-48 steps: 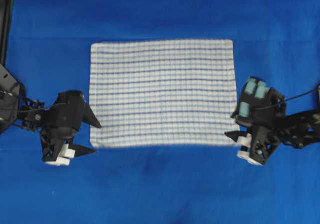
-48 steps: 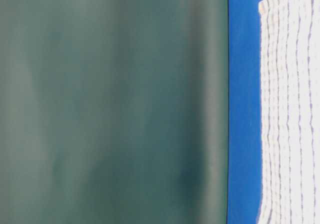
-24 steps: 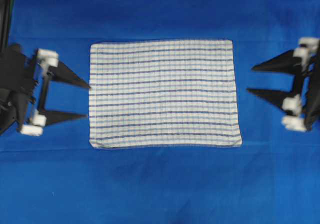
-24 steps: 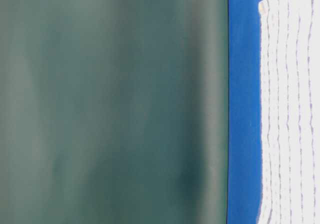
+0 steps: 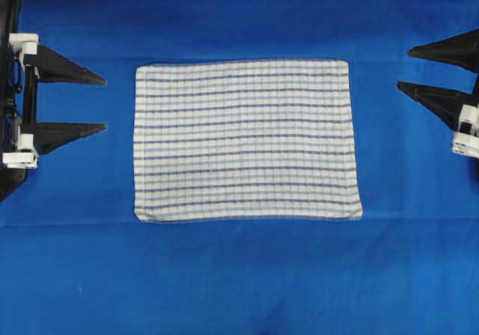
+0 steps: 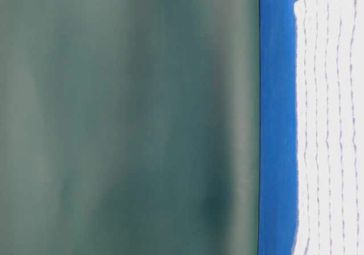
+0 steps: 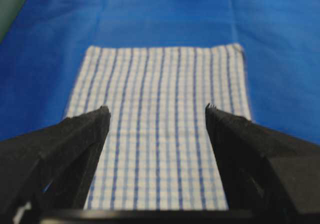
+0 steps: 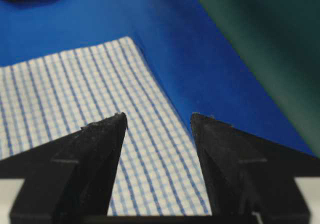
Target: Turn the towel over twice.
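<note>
The towel (image 5: 245,140), white with thin blue stripes and checks, lies flat and spread out on the blue sheet in the middle of the overhead view. It also appears as a bright striped band (image 6: 330,124) in the table-level view. My left gripper (image 5: 103,103) hovers open off the towel's left edge, its black fingers pointing at the cloth with nothing between them. Off the right edge, my right gripper (image 5: 404,68) is open too and holds nothing. In the left wrist view the towel (image 7: 157,119) stretches away between the spread jaws. The right wrist view has the towel (image 8: 75,89) running under the parted jaws.
A plain blue sheet (image 5: 239,275) covers the table all around the towel. A dark green backdrop (image 6: 125,118) rises behind the table's far edge and shows as a green wall (image 8: 270,49) in the right wrist view.
Both grippers have drawn back from the towel's near corners, swung level and moved outward toward the sides. The towel has stayed flat in the same place.
</note>
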`<state>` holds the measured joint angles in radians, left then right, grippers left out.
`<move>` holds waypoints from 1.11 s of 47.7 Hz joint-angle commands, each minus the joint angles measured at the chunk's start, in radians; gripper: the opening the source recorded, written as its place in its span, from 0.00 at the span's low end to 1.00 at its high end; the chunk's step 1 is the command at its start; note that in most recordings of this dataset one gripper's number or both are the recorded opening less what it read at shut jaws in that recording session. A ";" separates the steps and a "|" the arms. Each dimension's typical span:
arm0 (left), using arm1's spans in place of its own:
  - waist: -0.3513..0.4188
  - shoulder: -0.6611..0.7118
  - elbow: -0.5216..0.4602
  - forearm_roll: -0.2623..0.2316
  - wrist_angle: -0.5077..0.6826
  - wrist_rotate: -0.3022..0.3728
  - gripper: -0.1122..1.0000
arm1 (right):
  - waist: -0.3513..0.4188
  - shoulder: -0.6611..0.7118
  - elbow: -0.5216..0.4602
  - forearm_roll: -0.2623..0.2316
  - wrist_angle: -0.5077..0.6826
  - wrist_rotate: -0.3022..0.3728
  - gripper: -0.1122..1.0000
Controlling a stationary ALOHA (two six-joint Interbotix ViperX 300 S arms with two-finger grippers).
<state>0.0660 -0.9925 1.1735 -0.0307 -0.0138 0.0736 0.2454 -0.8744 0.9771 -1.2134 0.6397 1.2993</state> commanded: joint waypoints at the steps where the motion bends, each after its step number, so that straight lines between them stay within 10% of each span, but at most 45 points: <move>1: 0.003 0.000 -0.012 0.002 -0.003 0.003 0.75 | -0.005 0.005 -0.012 -0.008 -0.002 -0.002 0.67; 53: 0.025 -0.357 0.229 0.002 0.066 -0.006 0.75 | -0.005 -0.385 0.348 -0.008 -0.002 0.067 0.63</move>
<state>0.0859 -1.3576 1.4143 -0.0307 0.0614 0.0660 0.2424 -1.2671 1.3392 -1.2149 0.6412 1.3652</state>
